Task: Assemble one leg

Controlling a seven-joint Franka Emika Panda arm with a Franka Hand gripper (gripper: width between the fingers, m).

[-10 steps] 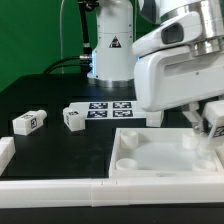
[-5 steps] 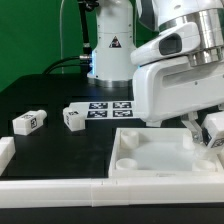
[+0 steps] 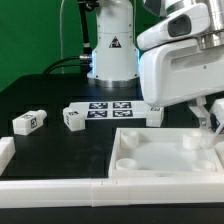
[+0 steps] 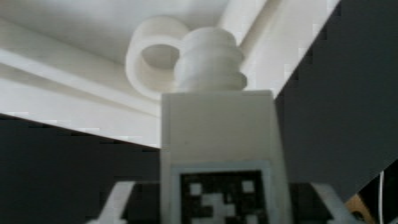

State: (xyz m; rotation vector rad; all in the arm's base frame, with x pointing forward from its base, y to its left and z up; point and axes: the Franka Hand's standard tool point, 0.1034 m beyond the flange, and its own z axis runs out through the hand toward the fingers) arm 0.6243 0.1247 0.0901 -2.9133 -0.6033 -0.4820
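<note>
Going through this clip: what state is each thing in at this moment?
Gripper: shut on the held leg.
Held leg: clamped, peg end toward a tabletop corner socket; cannot tell if seated.
Tabletop: lying flat, sockets facing up.
Loose leg by the marker board: lying on the table, untouched.
Outer loose leg: lying on the table, untouched.
Marker board: flat on the table.

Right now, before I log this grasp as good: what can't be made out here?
Wrist view: the leg covers part of the tabletop socket; its tag is cut off by the edge.
Exterior view: the picture's right edge mostly cuts off the gripper and leg.
Neither shows whether leg touches tabletop.
</note>
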